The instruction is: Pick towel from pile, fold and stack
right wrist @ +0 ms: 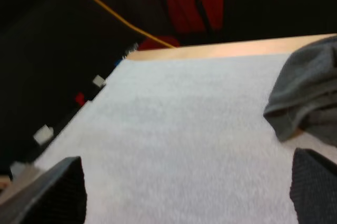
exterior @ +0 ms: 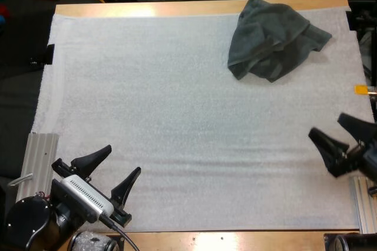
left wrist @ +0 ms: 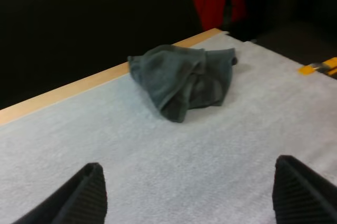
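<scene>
Towel: 1 dark grey-green towel (exterior: 274, 39) lay crumpled in a loose heap on the white mat (exterior: 177, 115). In the high view it sat at the mat's far right part, close to the far wooden edge of the worktop (exterior: 177, 8).
Towel condition: it was unfolded and bunched, with 1 corner reaching out toward the mat's right edge.
Left claw: the left claw (exterior: 123, 159) sat over the near left part of the mat in the high view, well apart from the towel. Its 2 black fingers stood wide apart, with bare mat between them.
Left wrist view: the towel (left wrist: 181, 79) lay ahead of the left claw's fingers (left wrist: 87, 195), beside the far wooden strip, across a stretch of bare mat.
Right claw: the right claw (exterior: 326, 125) was at the mat's right edge, on the near side. It was nearer the towel than the left claw but apart from it. Its 2 fingers were spread and gripped nothing.
Right wrist view: the towel's near edge (right wrist: 308, 98) lay ahead of 1 finger (right wrist: 313, 187).
Mat: it lay flat and covered most of the worktop, with wood showing along the far and near edges.
</scene>
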{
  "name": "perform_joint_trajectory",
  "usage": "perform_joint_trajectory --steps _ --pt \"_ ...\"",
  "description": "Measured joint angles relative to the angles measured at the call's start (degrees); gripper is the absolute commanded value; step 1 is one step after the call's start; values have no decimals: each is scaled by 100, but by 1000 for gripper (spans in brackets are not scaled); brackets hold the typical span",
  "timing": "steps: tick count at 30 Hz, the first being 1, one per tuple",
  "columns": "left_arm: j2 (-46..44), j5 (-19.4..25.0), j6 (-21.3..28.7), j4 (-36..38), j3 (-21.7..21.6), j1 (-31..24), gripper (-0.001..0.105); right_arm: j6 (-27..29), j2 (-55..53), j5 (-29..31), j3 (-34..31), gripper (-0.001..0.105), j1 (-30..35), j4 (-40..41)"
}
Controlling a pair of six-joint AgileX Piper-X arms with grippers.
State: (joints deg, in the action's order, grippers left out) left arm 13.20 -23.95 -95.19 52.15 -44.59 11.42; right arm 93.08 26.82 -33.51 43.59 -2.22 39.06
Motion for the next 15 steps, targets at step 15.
perform_joint_trajectory --steps 15 --pt "0 -81 0 0 0 0 63 -1304 2135 1208 0 77 -1568 -1714"
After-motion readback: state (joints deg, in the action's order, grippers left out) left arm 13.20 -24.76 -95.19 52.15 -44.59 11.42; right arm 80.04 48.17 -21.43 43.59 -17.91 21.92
